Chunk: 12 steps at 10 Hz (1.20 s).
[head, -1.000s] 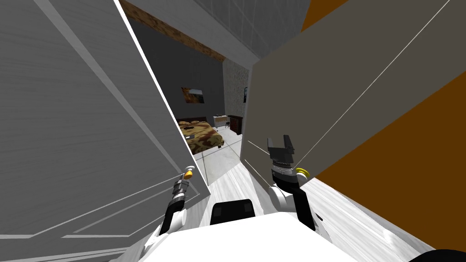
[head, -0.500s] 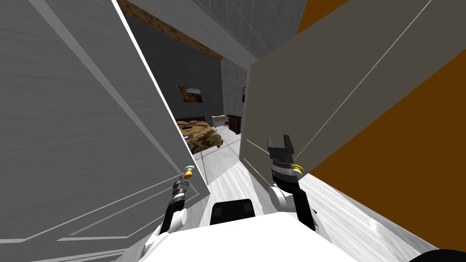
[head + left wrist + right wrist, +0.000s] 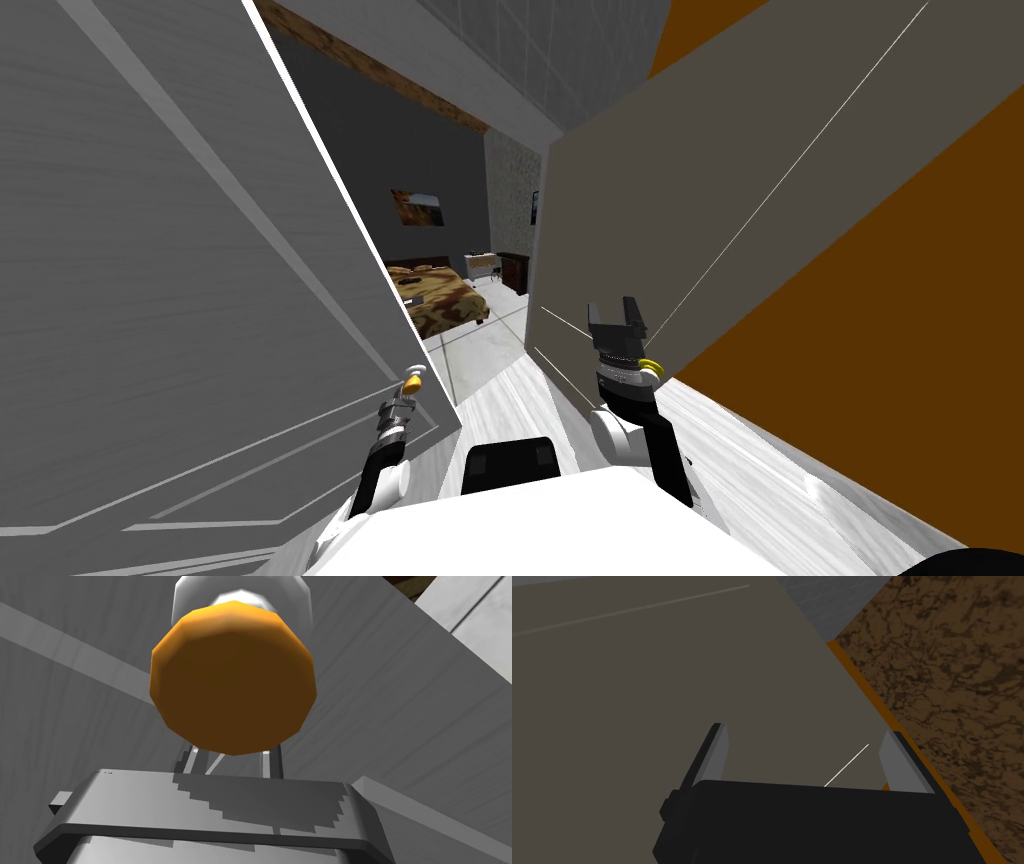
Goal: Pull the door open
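Note:
The grey panelled door [image 3: 190, 300] stands partly open on my left, its free edge [image 3: 400, 310] running down to the floor. Its orange knob [image 3: 413, 379] on a white stem sits at the tip of my left gripper [image 3: 406, 392]. In the left wrist view the orange knob [image 3: 233, 678] looms right over the gripper [image 3: 232, 762], whose fingers [image 3: 272, 763] stand close together beneath it. My right gripper [image 3: 615, 316] is held up open near a grey-brown panel [image 3: 720, 180], with nothing between the fingers [image 3: 717, 746].
Through the gap lies a bedroom with a camouflage-covered bed [image 3: 440, 300] and a white tiled floor [image 3: 485, 355]. The grey-brown panel and an orange wall [image 3: 900, 340] close off the right side. A small yellow rounded piece [image 3: 652, 367] sits by my right wrist.
The door's upper edge has drifted a little to the left in the head view, and the right-hand panel has shifted slightly. My left gripper stays at the knob; the right arm holds still.

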Available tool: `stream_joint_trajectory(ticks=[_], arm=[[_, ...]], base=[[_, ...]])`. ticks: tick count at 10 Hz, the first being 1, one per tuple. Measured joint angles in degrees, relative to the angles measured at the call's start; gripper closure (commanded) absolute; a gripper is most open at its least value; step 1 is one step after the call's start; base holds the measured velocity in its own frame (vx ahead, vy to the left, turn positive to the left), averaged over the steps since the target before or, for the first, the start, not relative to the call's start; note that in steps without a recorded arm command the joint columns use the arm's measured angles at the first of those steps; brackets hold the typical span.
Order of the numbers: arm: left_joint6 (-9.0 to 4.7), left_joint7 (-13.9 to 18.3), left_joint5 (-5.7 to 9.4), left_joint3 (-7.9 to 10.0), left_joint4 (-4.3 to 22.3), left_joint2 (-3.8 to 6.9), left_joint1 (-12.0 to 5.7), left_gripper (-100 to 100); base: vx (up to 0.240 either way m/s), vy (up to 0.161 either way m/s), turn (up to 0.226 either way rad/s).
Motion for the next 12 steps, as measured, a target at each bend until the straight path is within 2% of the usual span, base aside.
stream_joint_trajectory(ticks=[2,3,5,6,7,8,10,12], arm=[[-0.11,2.9,1.04,-0.49,0.5,0.10,-0.42,100],[-0.59,4.6,1.52,-0.82,1.8,0.32,-1.10,100],[-0.09,7.5,2.60,-1.30,1.1,0.41,-0.74,100],[-0.91,9.3,3.08,-1.63,3.2,0.66,-1.84,100],[-1.20,10.5,3.35,-1.81,3.5,0.75,-1.86,100],[-1.56,11.1,3.41,-1.92,4.5,0.86,-2.41,100],[-1.46,10.9,3.49,-1.81,5.0,0.71,-2.76,100],[0.14,10.7,3.51,-1.82,1.0,0.54,-0.38,100]], base=[[-0.044,0.007,-0.032],[-0.062,0.001,-0.086],[-0.042,0.005,-0.037],[-0.030,0.003,-0.035],[-0.013,0.001,0.003],[0.000,0.000,0.000],[0.009,0.000,0.001],[-0.002,0.000,0.004]])
